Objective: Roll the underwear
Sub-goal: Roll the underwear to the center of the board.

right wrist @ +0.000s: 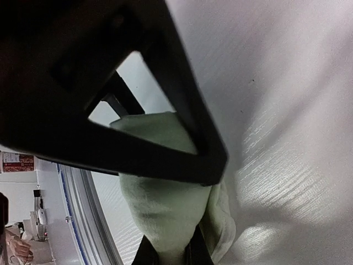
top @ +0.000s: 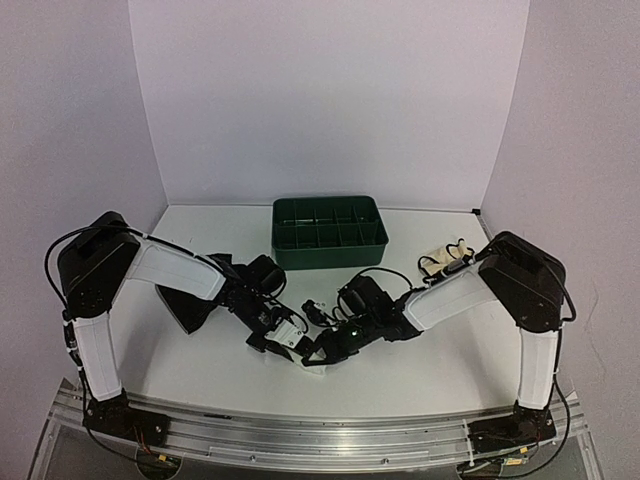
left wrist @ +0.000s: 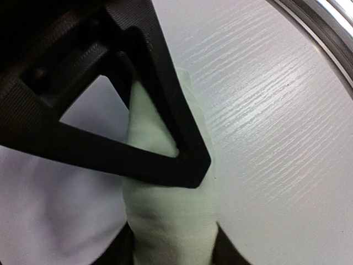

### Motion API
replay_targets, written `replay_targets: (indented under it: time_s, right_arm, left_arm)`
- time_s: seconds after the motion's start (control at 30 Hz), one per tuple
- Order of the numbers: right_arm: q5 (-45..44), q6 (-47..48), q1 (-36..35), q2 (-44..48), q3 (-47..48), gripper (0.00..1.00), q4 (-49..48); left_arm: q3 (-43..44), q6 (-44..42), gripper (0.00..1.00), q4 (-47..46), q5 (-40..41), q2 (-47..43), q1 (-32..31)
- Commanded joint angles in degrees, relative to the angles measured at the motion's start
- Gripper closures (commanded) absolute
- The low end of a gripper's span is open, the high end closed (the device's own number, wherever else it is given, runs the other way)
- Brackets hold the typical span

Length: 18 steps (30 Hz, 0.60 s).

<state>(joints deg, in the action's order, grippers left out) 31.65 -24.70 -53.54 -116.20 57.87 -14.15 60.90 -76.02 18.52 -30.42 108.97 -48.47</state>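
The pale green underwear [top: 303, 345] is a small rolled bundle low on the white table [top: 420, 380], between both grippers. My left gripper [top: 283, 335] is closing on its left end; in the left wrist view the roll [left wrist: 171, 221] runs between the dark fingers [left wrist: 165, 138]. My right gripper [top: 322, 348] is shut on its right end; in the right wrist view the roll [right wrist: 165, 210] is pinched between the fingers [right wrist: 193, 143], with a loose fold hanging to the right.
A dark green divided bin [top: 328, 231] stands at the back centre. A dark garment [top: 190, 305] lies under the left arm. A patterned white garment [top: 447, 257] lies at the right, behind the right arm. The table's metal front rail [top: 320, 430] is close by.
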Motion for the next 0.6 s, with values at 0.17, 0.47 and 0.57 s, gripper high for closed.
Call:
replay_targets:
  time_s: [0.17, 0.47, 0.57]
  right_arm:
    - [-15.3, 6.0, -0.4, 6.4, -4.7, 0.60, 8.3]
    - [-44.3, 33.0, -11.4, 24.9, -13.4, 0.44, 2.2]
    - [-48.0, 41.8, -15.3, 25.1, -15.3, 0.43, -0.2]
  left_arm:
    - [3.3, 7.7, 1.00, 5.7, 2.1, 1.5, -0.2]
    - [6.2, 21.3, 1.00, 11.0, -2.7, 4.1, 0.6]
    - [6.9, 24.9, 1.00, 11.7, -4.8, 4.9, 1.1]
